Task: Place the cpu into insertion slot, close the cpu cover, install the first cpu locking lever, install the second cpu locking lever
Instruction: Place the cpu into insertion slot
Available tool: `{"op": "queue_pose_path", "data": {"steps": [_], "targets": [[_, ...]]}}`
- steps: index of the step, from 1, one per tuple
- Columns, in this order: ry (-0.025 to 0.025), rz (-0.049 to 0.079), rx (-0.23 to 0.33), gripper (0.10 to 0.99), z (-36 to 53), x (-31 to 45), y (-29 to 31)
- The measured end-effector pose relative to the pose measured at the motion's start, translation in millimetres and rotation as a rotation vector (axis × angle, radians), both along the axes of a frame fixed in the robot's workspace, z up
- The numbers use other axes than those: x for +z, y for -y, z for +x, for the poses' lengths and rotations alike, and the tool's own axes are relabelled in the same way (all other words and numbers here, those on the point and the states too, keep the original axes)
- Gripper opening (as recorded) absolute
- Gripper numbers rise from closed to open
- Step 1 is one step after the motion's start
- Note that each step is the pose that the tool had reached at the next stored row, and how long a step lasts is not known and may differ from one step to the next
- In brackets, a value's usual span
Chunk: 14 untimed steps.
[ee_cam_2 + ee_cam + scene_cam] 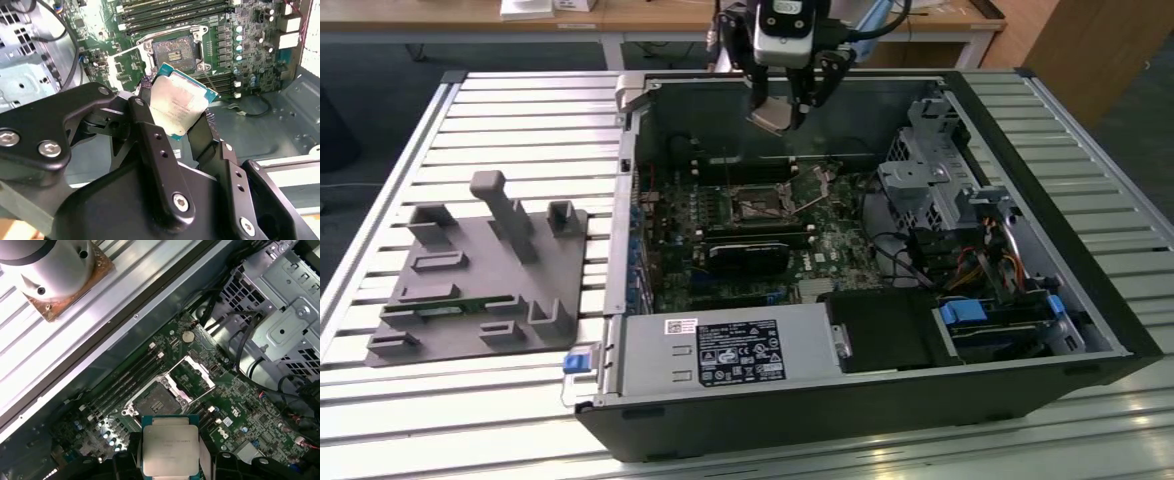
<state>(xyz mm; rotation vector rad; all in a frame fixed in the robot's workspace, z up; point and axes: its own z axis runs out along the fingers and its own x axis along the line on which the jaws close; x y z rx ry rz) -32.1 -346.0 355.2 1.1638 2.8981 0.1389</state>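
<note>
Silver-grey cpu [771, 121] sits clamped in the gripper [785, 108], high over the computer case's [854, 420] far wall in the exterior view, well apart from the insertion slot [757, 208]. Second wrist view: fingers [148, 125] pinch its edges and it looks tilted, so a skewed landing could bend pins. First wrist view: cpu cover [202, 376] stands open.

One cpu [169, 448], one insertion slot [155, 401], one cpu cover [204, 372], one open computer case [854, 425], one grey holder tray [494, 290].
</note>
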Motion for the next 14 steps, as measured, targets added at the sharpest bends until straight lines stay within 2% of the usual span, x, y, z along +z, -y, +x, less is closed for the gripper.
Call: {"op": "queue_pose_path", "data": {"steps": [4, 14], "targets": [[0.0000, 0.000, -0.046, 0.541, -0.2, -0.9, 0.0], [0.0000, 0.000, -0.122, 0.541, -0.6, -2.7, 0.0]]}}
